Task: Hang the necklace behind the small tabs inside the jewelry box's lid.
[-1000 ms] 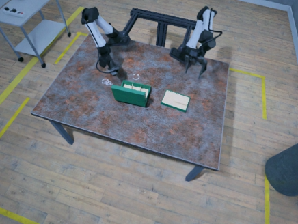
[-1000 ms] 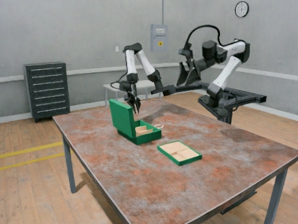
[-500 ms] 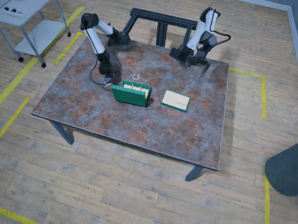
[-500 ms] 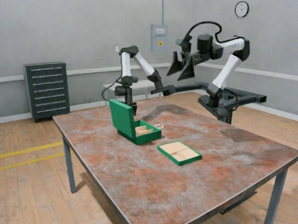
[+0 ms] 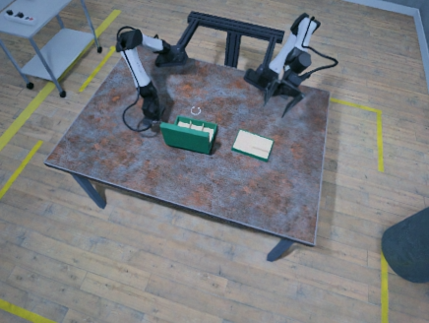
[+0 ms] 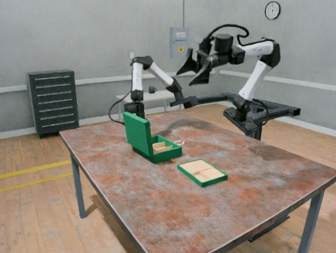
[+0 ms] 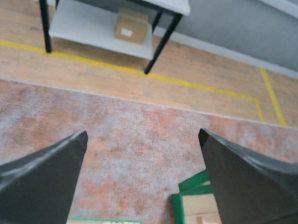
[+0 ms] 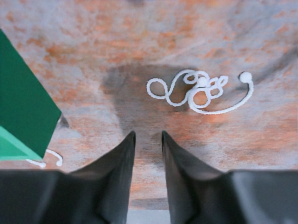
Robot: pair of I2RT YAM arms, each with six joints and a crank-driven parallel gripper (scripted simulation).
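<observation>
While our black right gripper (image 5: pixel 156 121) (image 8: pixel 148 133) is standing narrowly parted, nothing grasped, we are listing: one thin white necklace (image 8: pixel 201 81), lying looped outside the open green box (image 5: pixel 187 139) (image 6: pixel 139 135) (image 7: pixel 177 207) (image 8: pixel 25 100); one black left gripper (image 5: pixel 275 109) (image 6: pixel 184 79) (image 7: pixel 143 131), widely released.
</observation>
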